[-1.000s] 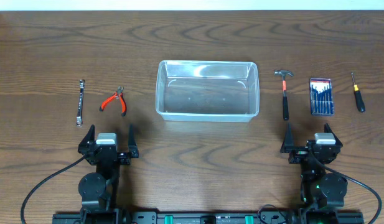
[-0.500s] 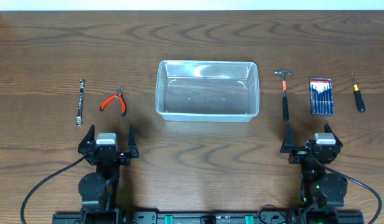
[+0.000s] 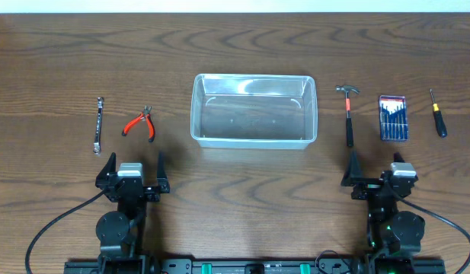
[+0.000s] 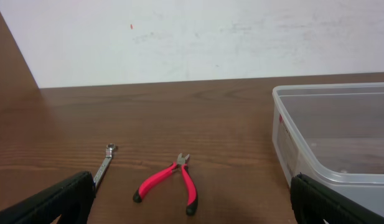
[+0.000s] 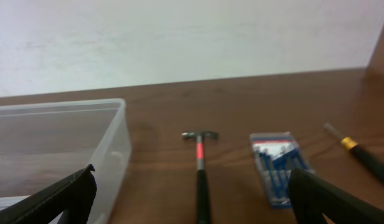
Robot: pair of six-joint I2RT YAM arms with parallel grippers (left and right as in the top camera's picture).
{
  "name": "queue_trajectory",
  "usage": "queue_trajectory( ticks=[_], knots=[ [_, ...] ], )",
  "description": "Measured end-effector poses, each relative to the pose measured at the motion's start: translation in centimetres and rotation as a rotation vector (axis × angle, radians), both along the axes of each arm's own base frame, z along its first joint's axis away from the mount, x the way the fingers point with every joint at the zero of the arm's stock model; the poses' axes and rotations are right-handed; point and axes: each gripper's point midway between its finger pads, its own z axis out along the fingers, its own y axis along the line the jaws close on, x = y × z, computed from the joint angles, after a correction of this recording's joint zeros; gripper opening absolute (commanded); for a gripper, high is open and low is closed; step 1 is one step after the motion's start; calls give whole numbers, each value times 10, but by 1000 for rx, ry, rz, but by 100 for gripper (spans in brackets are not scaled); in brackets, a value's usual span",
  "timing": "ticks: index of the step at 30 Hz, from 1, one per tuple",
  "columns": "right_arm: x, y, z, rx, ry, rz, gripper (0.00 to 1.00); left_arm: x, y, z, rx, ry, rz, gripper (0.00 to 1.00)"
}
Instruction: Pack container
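The clear plastic container point(image 3: 254, 111) stands empty at the table's middle; it also shows in the left wrist view point(image 4: 341, 137) and the right wrist view point(image 5: 55, 143). Left of it lie red-handled pliers point(image 3: 140, 124) point(image 4: 168, 182) and a silver wrench point(image 3: 99, 125) point(image 4: 103, 168). Right of it lie a small hammer point(image 3: 348, 114) point(image 5: 200, 171), a blue screwdriver set case point(image 3: 393, 118) point(image 5: 277, 163) and a black-handled screwdriver point(image 3: 438, 113) point(image 5: 360, 152). My left gripper point(image 3: 132, 163) point(image 4: 192, 214) is open and empty, below the pliers. My right gripper point(image 3: 377, 169) point(image 5: 192, 211) is open and empty, below the hammer.
The wooden table point(image 3: 235, 53) ends at a white wall at the far edge point(image 4: 198, 37). The arm bases and cables sit at the near edge point(image 3: 250, 262).
My right gripper has shifted slightly, turning a little left. The left arm and all the tools have not moved.
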Motion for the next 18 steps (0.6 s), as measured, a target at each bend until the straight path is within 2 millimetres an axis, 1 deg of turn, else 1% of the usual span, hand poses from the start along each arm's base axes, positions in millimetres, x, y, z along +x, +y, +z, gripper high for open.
queue_trajectory(
  ticks=[3, 5, 7, 9, 12, 14, 15, 18],
  knots=[
    [0, 3, -11, 42, 64, 12, 99, 0, 0, 0, 0, 0, 0, 98],
    [-1, 5, -19, 62, 140, 21, 99, 0, 0, 0, 0, 0, 0, 98],
    [-2, 7, -18, 70, 208, 26, 99, 0, 0, 0, 0, 0, 0, 98],
    [1, 7, -4, 73, 252, 28, 99, 0, 0, 0, 0, 1, 0, 98],
    [11, 7, 31, 78, 349, 24, 99, 0, 0, 0, 0, 0, 0, 98],
    [19, 6, 51, 80, 456, 16, 99, 0, 0, 0, 0, 1, 0, 98],
    [22, 5, 58, 81, 511, 11, 99, 0, 0, -1, 0, 3, 1, 98],
    [27, 1, 67, 79, 723, -16, 99, 1, 0, -3, 0, 16, 1, 98]
  ],
)
